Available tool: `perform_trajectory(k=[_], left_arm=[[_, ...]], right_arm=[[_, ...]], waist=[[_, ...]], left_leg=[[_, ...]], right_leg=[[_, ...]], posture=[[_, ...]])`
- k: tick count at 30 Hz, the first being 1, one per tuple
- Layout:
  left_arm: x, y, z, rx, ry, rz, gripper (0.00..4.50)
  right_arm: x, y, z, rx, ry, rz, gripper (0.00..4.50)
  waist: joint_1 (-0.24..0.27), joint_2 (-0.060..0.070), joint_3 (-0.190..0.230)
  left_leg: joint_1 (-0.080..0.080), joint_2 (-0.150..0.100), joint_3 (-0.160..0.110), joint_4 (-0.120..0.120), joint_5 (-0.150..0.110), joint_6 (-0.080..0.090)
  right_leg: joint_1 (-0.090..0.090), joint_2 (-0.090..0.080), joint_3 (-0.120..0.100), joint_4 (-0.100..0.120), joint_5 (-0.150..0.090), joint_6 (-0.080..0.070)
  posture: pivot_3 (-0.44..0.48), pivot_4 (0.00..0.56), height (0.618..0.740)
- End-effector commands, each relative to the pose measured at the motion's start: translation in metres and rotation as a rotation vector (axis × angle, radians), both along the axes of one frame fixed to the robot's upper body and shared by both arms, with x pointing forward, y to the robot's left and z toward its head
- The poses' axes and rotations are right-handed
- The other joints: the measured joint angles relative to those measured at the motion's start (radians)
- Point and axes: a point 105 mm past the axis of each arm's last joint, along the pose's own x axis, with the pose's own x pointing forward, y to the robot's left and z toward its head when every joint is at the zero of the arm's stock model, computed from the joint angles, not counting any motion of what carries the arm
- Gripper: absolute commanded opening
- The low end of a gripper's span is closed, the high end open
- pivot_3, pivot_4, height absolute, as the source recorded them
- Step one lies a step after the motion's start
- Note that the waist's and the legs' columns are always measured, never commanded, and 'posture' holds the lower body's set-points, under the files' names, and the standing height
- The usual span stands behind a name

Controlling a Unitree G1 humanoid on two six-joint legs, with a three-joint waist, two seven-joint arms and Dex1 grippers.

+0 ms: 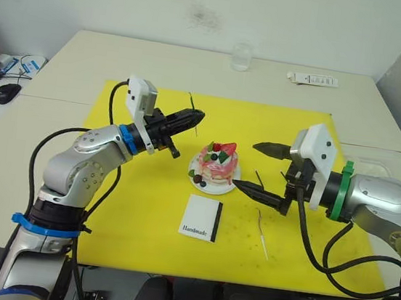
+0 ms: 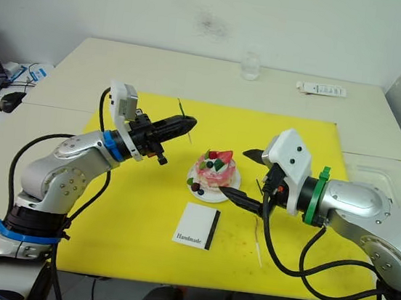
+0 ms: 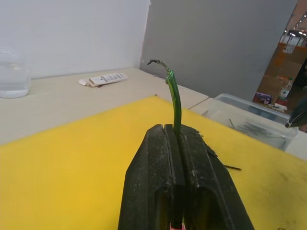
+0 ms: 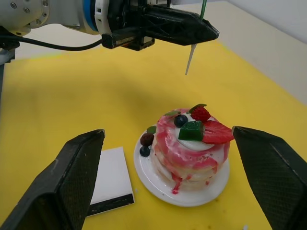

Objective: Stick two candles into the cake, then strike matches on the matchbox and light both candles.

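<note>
A small round pink-and-white layered cake (image 1: 217, 163), topped with a red strawberry, dark berries and a green leaf, was seen on a small white plate (image 1: 198, 181) near the middle of a yellow mat (image 1: 141, 216) spread over a pale table (image 1: 87, 56). Just in front of the plate, a flat white rectangular matchbox (image 1: 201, 217) printed "Handmade" was laid flat on the mat, its black striking strip along the edge toward the robot's right.

The left gripper (image 1: 194, 116) was held above the mat, to the left of and behind the cake, its black fingers clamped together on a thin green candle (image 3: 174, 103). The candle was seen to stand up out of the fingertips, with a charred, curled wick at its upper end; in the right wrist view its pale pointed lower end (image 4: 190, 56) hung below the fingers, above the mat and apart from the cake.

The right gripper (image 1: 265, 171) was held just to the right of the cake with its fingers spread wide, nothing between them. A second thin pale candle (image 1: 262, 234) was left lying on the mat, to the right of the matchbox.

A clear glass (image 1: 241, 56) and a white tube (image 1: 313, 80) were seen at the far side of the table.
</note>
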Motion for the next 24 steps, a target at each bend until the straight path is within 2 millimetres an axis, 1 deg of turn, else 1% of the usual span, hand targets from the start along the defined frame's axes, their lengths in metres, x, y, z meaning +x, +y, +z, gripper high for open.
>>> perform_trajectory(k=[1,8,12,24], left_arm=[[-0.001,-0.003,0.003,0.023,-0.061,-0.024,0.0],[0.001,-0.008,-0.007,0.023,-0.045,-0.045,0.0],[0.004,-0.008,-0.014,0.026,-0.032,-0.034,0.0],[0.007,-0.011,-0.026,0.006,0.012,-0.037,0.0]], right_arm=[[-0.001,0.002,0.006,-0.004,-0.047,0.01,4.46],[-0.001,0.004,0.003,0.0,-0.043,0.001,4.46],[-0.004,0.004,0.0,-0.006,-0.032,0.002,4.46],[-0.005,0.004,-0.003,-0.008,-0.023,-0.006,4.46]], waist=[[0.0,0.0,0.0],[-0.001,0.0,0.0],[-0.001,0.0,0.0],[-0.002,0.0,0.0]], left_leg=[[0.0,0.0,0.0,0.0,0.0,0.0],[0.0,0.0,-0.001,0.002,0.0,0.0],[0.0,0.0,-0.001,0.004,0.0,0.0],[0.001,0.0,-0.001,0.005,0.0,0.0]], right_leg=[[0.0,0.0,0.0,0.0,0.0,0.0],[0.0,0.0,0.0,0.003,0.0,0.0],[0.0,0.0,-0.001,0.004,0.0,0.0],[0.0,0.001,-0.001,0.007,0.0,0.0]], posture=[[0.0,0.15,0.74],[0.0,0.15,0.74],[0.0,0.15,0.74],[0.0,0.15,0.74]])
